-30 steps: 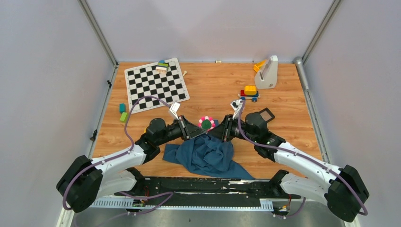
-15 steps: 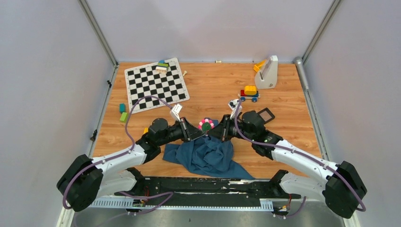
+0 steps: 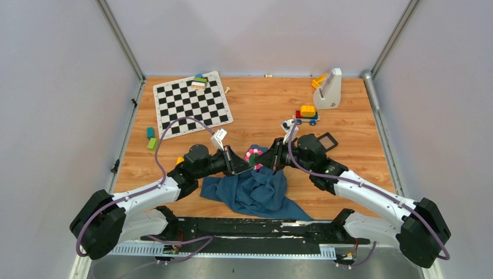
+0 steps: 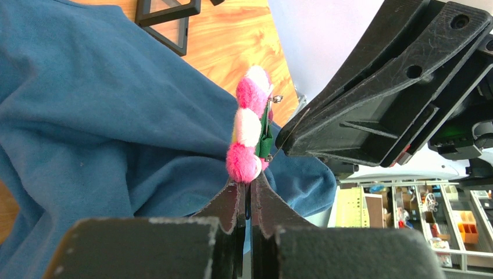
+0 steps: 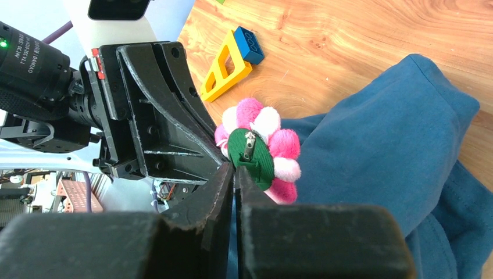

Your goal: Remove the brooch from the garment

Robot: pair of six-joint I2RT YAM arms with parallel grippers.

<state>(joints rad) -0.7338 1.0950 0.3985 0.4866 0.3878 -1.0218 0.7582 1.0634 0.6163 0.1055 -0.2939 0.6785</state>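
Wooden desk point(image 3: 261, 104), teal garment point(image 3: 256, 192) bunched, brooch point(image 3: 252, 156) standing up at its far edge. Now the left jaws are clenched beneath its fluffy petals and the right jaws nip the green backing. It looks soft and light, so that stiffer backing seems the place to grip.

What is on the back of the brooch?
A green round backing with a metal clasp. The right claw covers its edge, so any link to the garment is hidden.

white arm links point(image 3: 145, 196), black joints point(image 3: 97, 224), purple cables point(image 3: 160, 152)
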